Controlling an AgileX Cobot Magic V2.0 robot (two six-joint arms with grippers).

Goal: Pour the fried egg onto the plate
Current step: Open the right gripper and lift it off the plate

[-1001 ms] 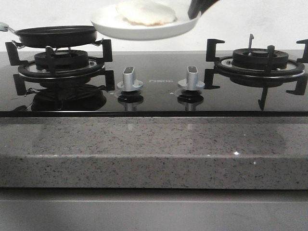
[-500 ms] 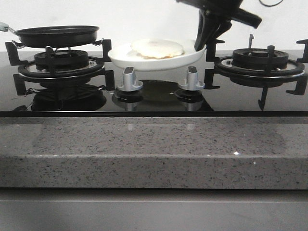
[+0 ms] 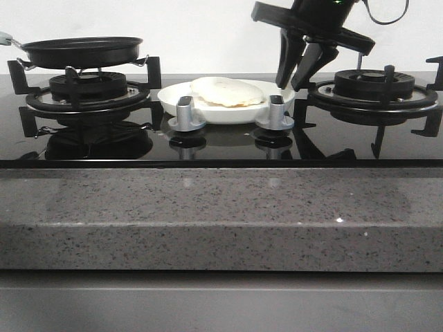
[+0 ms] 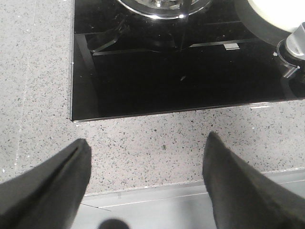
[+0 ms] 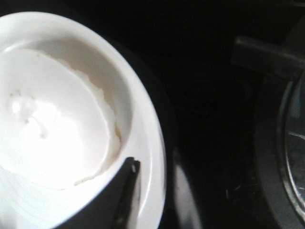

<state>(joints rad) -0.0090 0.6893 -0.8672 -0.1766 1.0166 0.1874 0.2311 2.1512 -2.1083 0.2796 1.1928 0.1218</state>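
The fried egg (image 3: 227, 91) lies on the plate (image 3: 277, 104), which sits on the hob between the burners, behind the knobs. The right gripper (image 3: 302, 76) straddles the plate's right rim, fingers parted; the left gripper (image 4: 145, 183) is released over the tabletop (image 4: 38, 71). Best to lift straight up, clearing the rim without nudging it.

Glossy hob reflections, overexposed blurry plate (image 5: 143, 143)

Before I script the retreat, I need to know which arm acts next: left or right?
Right. Its hand is open at the plate rim, fried egg on it, so it likely just lifts away. The left hand hangs open over the counter edge.
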